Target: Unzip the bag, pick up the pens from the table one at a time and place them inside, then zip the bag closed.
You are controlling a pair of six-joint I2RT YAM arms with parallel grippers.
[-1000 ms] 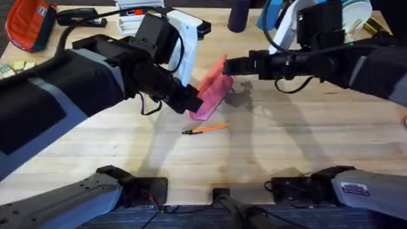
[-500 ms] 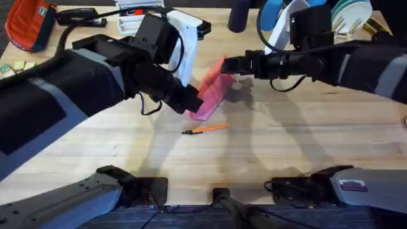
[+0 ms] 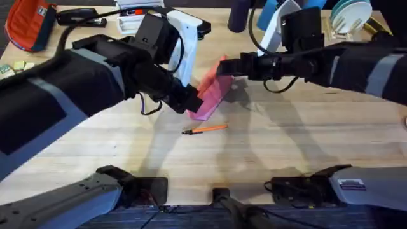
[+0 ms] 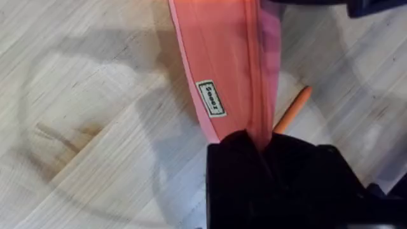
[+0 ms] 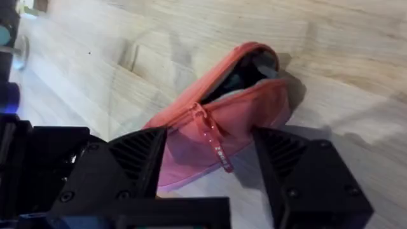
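Observation:
The salmon-pink bag [image 3: 212, 94] is lifted at a tilt above the table [image 3: 305, 146]. My left gripper [image 3: 191, 102] is shut on its lower end; in the left wrist view the black fingers [image 4: 299, 172] pinch the fabric beside the zipper line of the bag [image 4: 219, 57]. My right gripper [image 3: 224, 65] is at the bag's upper end. In the right wrist view it is open [image 5: 210, 138], with the zipper pull [image 5: 215, 143] hanging between its fingers. The bag [image 5: 254, 105] gapes partly open at its far end. The orange pen [image 3: 205, 130] lies on the wood just below the bag, also visible as the pen [image 4: 292, 114].
At the table's back edge are an orange-red bag with dark trim [image 3: 28, 25], a white object [image 3: 187, 32], a dark cylinder [image 3: 239, 16] and stacked plates [image 3: 350, 13]. Small items [image 3: 13, 67] lie at the left edge. Bare wood lies in front of the pen.
My right arm has shifted left and slightly back, bringing its gripper closer over the bag's upper end. The left gripper, bag and pen have stayed put.

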